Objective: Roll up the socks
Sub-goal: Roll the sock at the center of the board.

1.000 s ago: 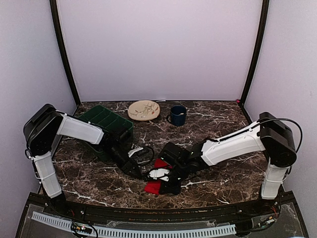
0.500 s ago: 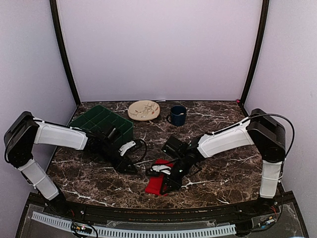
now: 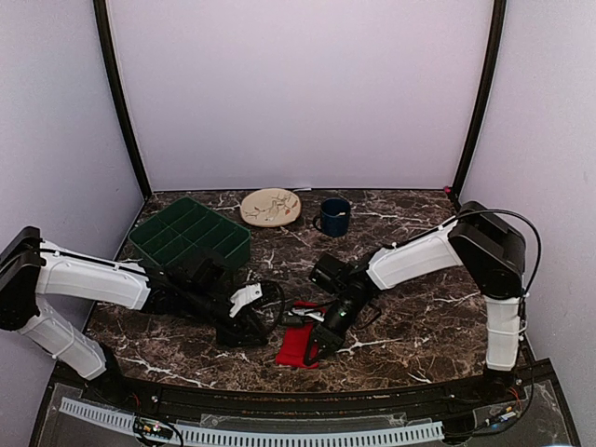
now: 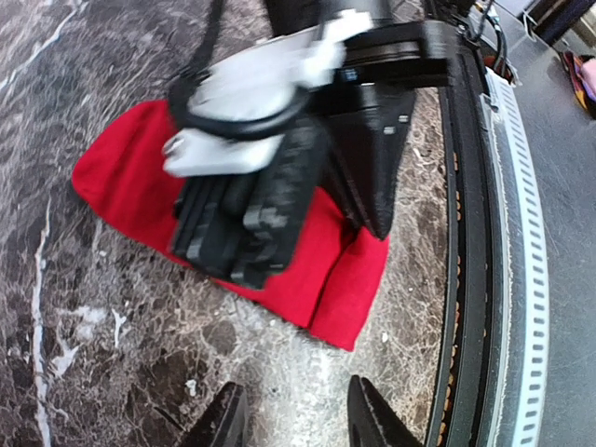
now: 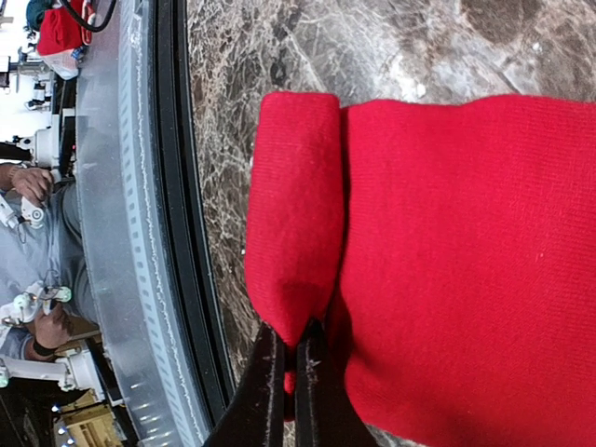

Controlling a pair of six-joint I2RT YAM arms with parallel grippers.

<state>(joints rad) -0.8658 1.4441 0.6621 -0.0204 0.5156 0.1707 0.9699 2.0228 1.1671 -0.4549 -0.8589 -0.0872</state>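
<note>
While the right hand [image 5: 291,340] clenches only a thin fold of the socks [image 5: 447,261], near the front edge of the desk [image 3: 419,317], the fabric may slip free and unroll; the left hand [image 4: 298,414], released, pins nothing.

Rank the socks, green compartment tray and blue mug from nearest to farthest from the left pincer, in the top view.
1. Socks, just right of the left pincer.
2. Green compartment tray, back left.
3. Blue mug, back, right of centre.
</note>
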